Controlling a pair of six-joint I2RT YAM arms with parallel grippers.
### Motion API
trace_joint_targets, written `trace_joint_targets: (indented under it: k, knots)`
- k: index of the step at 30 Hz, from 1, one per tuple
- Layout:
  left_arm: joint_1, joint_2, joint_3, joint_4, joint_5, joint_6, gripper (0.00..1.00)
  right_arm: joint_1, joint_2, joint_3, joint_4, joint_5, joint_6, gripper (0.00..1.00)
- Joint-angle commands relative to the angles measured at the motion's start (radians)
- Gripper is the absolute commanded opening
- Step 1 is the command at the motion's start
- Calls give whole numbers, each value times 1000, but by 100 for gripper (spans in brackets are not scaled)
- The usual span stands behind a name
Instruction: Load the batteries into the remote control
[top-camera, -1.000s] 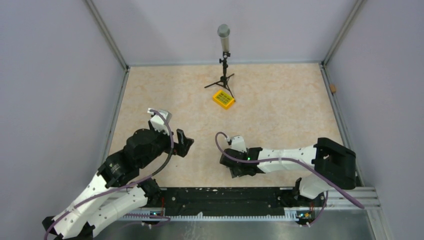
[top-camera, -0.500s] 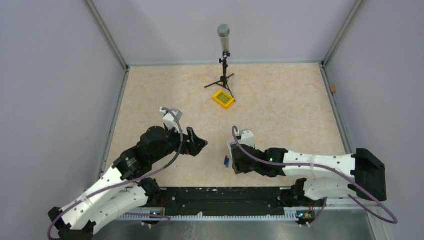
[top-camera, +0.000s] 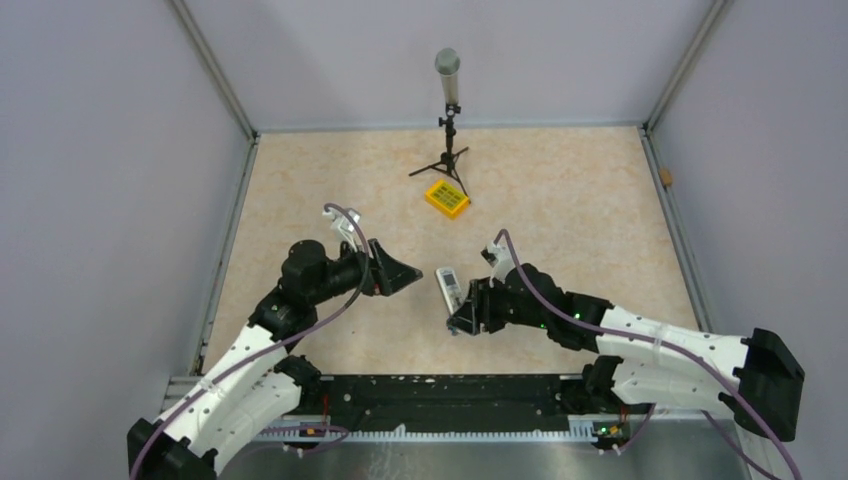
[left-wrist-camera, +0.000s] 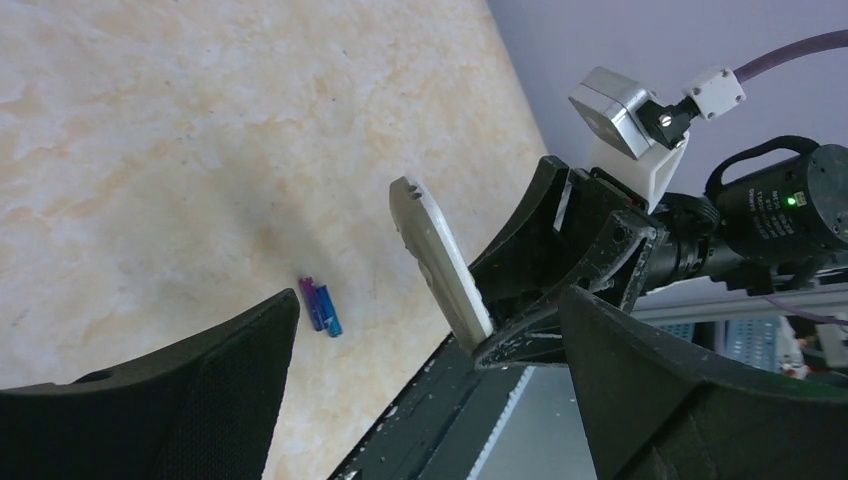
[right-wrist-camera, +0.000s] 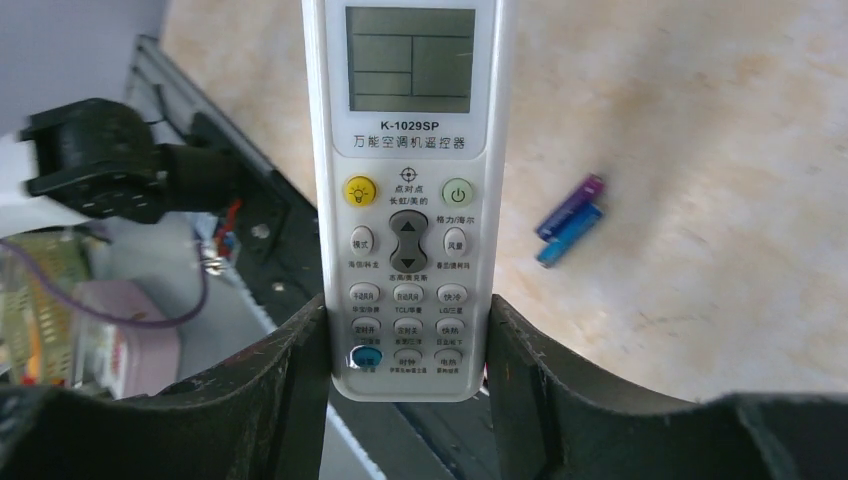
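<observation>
Black left gripper (top-camera: 400, 272), jaws wide apart, empty, newly swung in toward centre. Blue-and-purple batteries (left-wrist-camera: 321, 306), loose on the beige table (top-camera: 560, 220), near edge. White remote control (right-wrist-camera: 408, 150), now raised, clamped at its button end by the right gripper (top-camera: 464, 312); loading not begun.

A beige, marble-patterned surface (top-camera: 580, 220) is seen enclosed by plain lilac-grey walls (top-camera: 100, 150), joined at the upper corners by aluminium posts (top-camera: 215, 72); a black rail (top-camera: 450, 400) is set along the bottom edge, under even light.
</observation>
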Motion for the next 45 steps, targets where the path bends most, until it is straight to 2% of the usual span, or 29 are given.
trace_joint_targets:
  k: [1,17,23,30,37,45]
  knots:
    - [35,27,-51,279,205,-122,99,-29,-21,-12,260,-231,3,0]
    - [47,21,-140,563,328,-329,99,-42,-16,-96,699,-464,127,0]
    - [47,-1,-181,693,355,-404,99,-43,-10,-108,760,-476,156,0]
    - [47,-16,-207,761,377,-452,98,-42,19,-107,799,-476,174,0]
    - [46,-24,-206,759,403,-460,88,-42,61,-87,808,-488,172,0]
    - [46,-17,-214,774,424,-466,61,-42,75,-88,820,-480,173,0]
